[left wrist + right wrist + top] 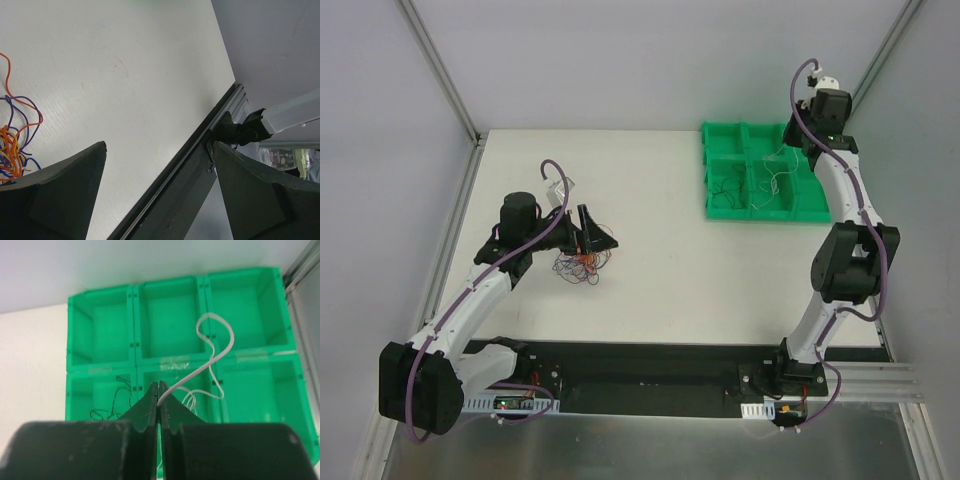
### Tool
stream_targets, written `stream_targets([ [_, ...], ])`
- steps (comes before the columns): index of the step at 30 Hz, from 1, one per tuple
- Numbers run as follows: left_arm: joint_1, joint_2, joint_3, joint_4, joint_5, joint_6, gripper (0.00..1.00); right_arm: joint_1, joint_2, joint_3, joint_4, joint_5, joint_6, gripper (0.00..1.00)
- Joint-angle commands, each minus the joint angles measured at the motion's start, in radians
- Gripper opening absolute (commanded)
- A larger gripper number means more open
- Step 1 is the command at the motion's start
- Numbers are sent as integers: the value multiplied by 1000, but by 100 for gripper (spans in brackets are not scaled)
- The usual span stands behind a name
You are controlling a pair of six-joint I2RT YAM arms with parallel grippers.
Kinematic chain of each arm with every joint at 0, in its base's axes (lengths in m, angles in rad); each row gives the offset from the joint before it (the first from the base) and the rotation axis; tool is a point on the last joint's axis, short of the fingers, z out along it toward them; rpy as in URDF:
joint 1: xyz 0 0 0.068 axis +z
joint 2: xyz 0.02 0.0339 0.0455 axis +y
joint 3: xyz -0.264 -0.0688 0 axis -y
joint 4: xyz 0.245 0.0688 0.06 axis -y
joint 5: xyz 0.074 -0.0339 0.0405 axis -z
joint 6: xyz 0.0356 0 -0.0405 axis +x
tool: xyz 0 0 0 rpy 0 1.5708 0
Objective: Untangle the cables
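White cable (212, 315) — in closed right gripper (159, 386)

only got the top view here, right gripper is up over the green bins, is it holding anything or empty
observer: it's holding. The right gripper is shut on a white cable, pinched right at its fingertips, and the strand loops up over the green bins.
operator: ok and the left one, has it got the knot
observer: no. The left gripper is open with nothing between its fingers. The knot of orange and purple wire lies on the table outside the finger at the left of the wrist view.
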Motion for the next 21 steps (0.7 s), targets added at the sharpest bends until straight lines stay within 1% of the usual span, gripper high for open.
stream_targets([
  [1,-8,-26,15,9,14,-2,87,2,-67,-120,57,-53,80,0],
  [7,-10,-31,-1,5,3,-7,87,8,-106,-300,86,-108,179,0],
  [10,-11,-34,-10,-6,-17,-11,87,8,-85,-357,105,-108,183,0],
  [13,-10,-38,-13,-12,-35,-13,86,7,-19,-320,70,-70,173,0],
  [16,-10,-55,-17,-69,-75,-1,86,7,48,-239,1,-14,141,0],
  [21,-10,-84,-40,-101,-121,15,86,10,119,-179,-81,15,130,0],
])
